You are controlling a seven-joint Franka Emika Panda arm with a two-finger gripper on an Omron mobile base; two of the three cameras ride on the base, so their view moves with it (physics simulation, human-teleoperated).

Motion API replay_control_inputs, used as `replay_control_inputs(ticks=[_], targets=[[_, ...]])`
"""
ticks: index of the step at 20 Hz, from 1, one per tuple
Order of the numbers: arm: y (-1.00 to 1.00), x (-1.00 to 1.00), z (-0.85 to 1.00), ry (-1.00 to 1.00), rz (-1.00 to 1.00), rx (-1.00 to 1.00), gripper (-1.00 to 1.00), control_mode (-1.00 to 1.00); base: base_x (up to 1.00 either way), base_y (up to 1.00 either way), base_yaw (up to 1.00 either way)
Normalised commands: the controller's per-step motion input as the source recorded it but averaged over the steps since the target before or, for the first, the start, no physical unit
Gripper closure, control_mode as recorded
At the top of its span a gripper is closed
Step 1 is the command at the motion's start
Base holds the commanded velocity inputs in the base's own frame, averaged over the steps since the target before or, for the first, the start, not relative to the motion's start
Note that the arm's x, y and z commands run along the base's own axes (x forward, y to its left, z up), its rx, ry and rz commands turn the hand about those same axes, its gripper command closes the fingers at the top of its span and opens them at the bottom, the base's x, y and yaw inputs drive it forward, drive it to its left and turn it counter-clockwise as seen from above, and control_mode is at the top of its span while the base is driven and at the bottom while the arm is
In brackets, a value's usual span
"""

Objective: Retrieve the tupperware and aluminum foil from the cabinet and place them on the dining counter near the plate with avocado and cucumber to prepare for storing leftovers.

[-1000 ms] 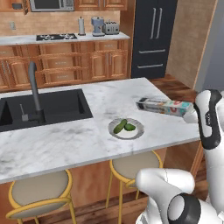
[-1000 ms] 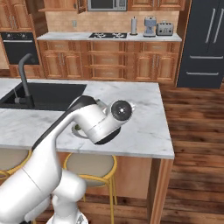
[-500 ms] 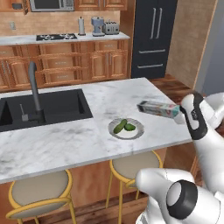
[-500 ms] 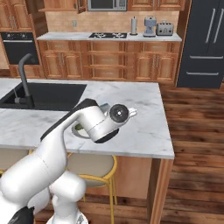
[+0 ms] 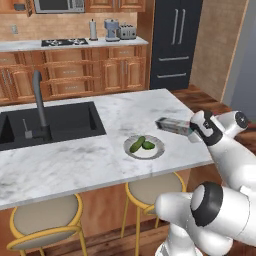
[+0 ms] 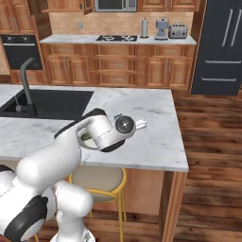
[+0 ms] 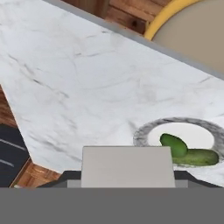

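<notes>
white-grey marble makes up the dining counter (image 5: 75, 160), an island top with a dark sink (image 5: 50, 122) and black faucet (image 5: 39, 102) set toward its left end. the claw (image 5: 192, 131) hangs over the counter's right end, close to the right edge, and its jaws are clamped across the aluminum foil (image 5: 172, 125), a long slim pale carton that sticks out level from the claw toward the middle of the counter. in the hand view the carton's flat grey end (image 7: 127, 166) sits between the two dark finger tips, so the jaws are held partly apart by the box's width. whether the carton's underside touches the marble cannot be told.

one plate (image 5: 144, 147) lies on the counter near its front edge, just beside the foil's free end and a little nearer the sink. on it are two dark green pieces, side by side and touching. in the right base view the plate is mostly hidden behind the arm, with the foil's tip (image 6: 140, 124) showing past the wrist.

two yellow-framed stools (image 5: 45, 220) stand under the front edge.
</notes>
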Motion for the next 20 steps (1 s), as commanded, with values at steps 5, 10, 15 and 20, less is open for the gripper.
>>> replay_control_inputs(ticks=[5, 10, 15, 20], targets=[[-0.03, 0.38, -0.41, 0.05, -0.02, 0.0, 1.0, -1.0, 0.0, 0.0, 0.0], [-0.1, 0.34, -0.42, 0.06, -0.01, 0.0, 1.0, -1.0, 0.0, 0.0, 0.0], [-0.15, 0.31, -0.39, 0.06, -0.01, 0.0, 1.0, -1.0, 0.0, 0.0, 0.0], [-0.04, 0.24, -0.4, 0.06, -0.01, 0.0, 1.0, -1.0, 0.0, 0.0, 0.0]])
